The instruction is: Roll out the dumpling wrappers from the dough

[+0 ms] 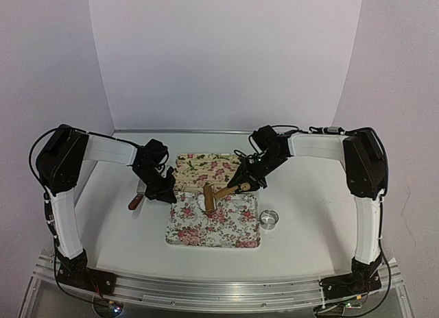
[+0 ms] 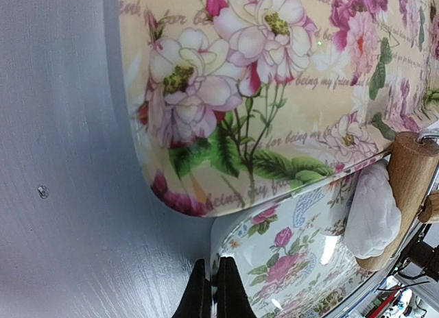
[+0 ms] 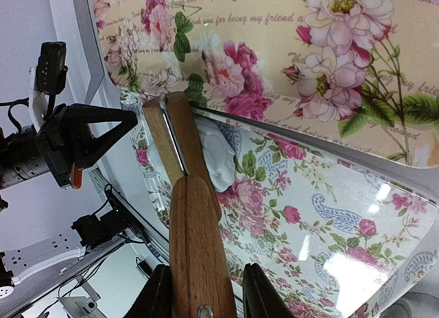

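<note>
Right fingers [image 3: 159, 294] pinch rolling pin [image 3: 195, 222], left fingers [image 2: 203, 294] pressed together; dough [image 3: 216, 153] hugs near tray's [image 3: 329, 215] 12 o'clock rim, may roll uneven there.

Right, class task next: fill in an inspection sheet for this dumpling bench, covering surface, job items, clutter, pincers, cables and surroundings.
Surface: white table carrying a far tray and a near tray, both flowered, their edges meeting.
Job's things: white dough in a lump on the near tray, against the wooden roller; not rolled flat.
Clutter: metal ring right of the near tray; brown-handled tool left of the trays.
Grippers: left pincer shut on the near tray's edge; right pincer shut on the roller's handle.
Cables: black cables run along the arms, away from the trays.
Surroundings: plain white walls; metal rails along the table's front and back edges.
</note>
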Action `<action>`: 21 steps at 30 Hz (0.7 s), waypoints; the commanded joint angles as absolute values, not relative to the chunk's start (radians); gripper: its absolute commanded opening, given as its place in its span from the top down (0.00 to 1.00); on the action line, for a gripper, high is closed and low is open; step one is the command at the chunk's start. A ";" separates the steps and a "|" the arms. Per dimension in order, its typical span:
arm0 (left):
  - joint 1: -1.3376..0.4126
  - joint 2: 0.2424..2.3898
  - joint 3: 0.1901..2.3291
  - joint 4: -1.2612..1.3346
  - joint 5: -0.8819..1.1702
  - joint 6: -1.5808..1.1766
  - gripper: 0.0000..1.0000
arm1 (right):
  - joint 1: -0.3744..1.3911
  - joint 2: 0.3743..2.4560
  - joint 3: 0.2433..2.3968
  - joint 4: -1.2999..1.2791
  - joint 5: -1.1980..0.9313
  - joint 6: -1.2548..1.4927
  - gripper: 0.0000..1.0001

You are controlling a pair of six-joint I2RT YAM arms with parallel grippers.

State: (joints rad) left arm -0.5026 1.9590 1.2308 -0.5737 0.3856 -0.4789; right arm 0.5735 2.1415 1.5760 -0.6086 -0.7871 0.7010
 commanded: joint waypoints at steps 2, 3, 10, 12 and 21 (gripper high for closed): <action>-0.422 2.003 1.213 -0.678 0.149 -0.484 1.00 | 0.509 2.333 1.394 -1.104 0.057 0.725 1.00; -0.422 2.003 1.213 -0.678 0.149 -0.485 1.00 | 0.508 2.333 1.394 -1.104 0.057 0.725 1.00; -0.422 2.003 1.213 -0.679 0.146 -0.489 1.00 | 0.507 2.335 1.394 -1.104 0.054 0.726 1.00; -0.421 2.002 1.214 -0.680 0.144 -0.490 1.00 | 0.507 2.333 1.393 -1.103 0.054 0.728 1.00; -0.420 1.997 1.209 -0.677 0.137 -0.491 1.00 | 0.507 2.323 1.386 -1.104 0.057 0.741 1.00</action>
State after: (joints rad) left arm -0.4973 1.9594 1.2308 -0.5678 0.3855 -0.4793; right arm 0.5671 2.1331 1.5654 -0.6090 -0.7809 0.6884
